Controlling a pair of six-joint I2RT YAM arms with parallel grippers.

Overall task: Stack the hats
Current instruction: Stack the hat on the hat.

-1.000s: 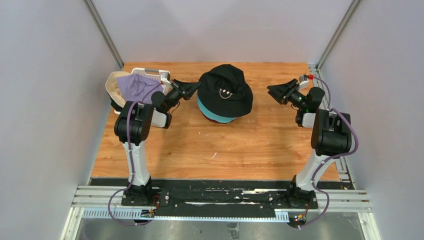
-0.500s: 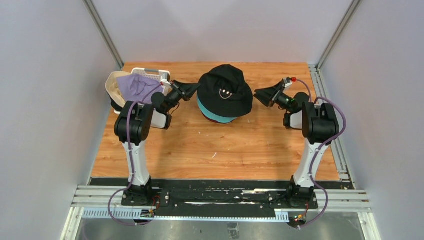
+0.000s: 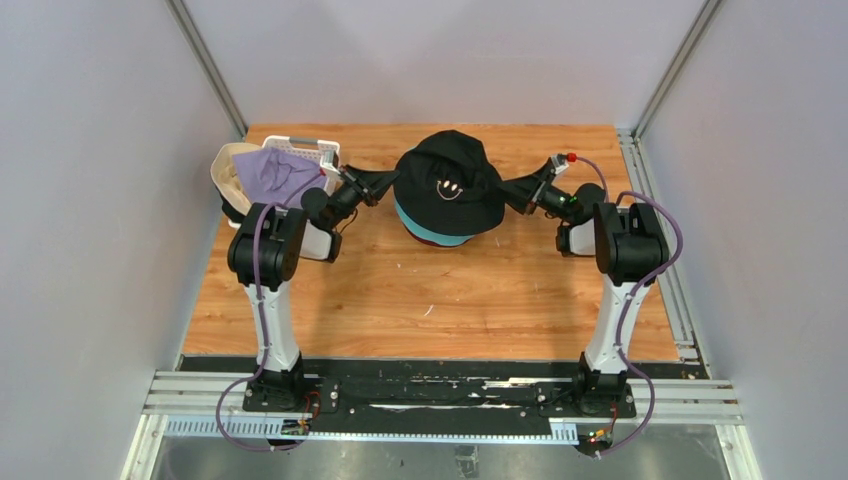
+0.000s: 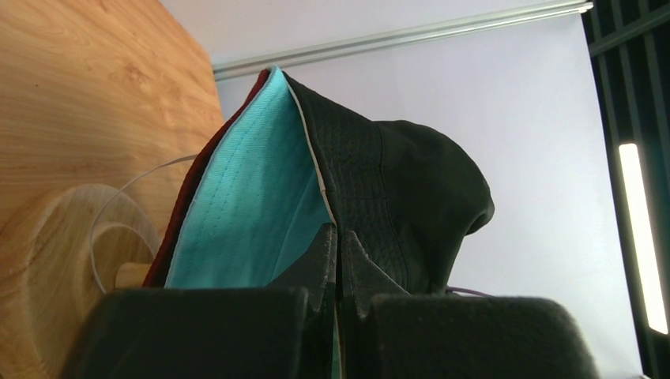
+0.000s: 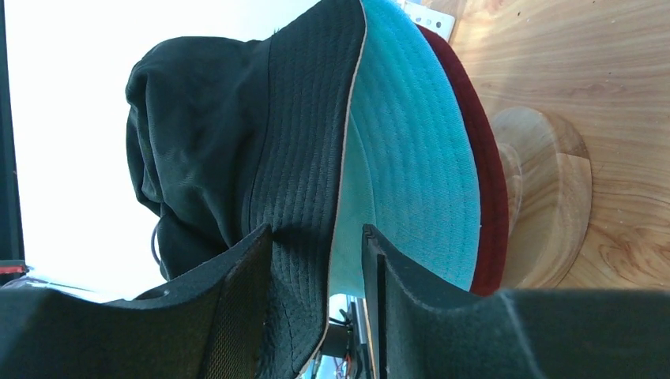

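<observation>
Right hand (image 3: 512,191), jaws apart, straddles the right brim of the smiley black hat (image 3: 447,180); our left hand (image 3: 392,183) pinches its left brim. We find it atop the teal hat (image 3: 432,234), midway across the tabletop (image 3: 400,290), between both hands.

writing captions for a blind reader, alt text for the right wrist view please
The open right gripper straddles the brim of a black hat. Stacked under it are a teal hat and a maroon hat, on a wooden stand.
</observation>
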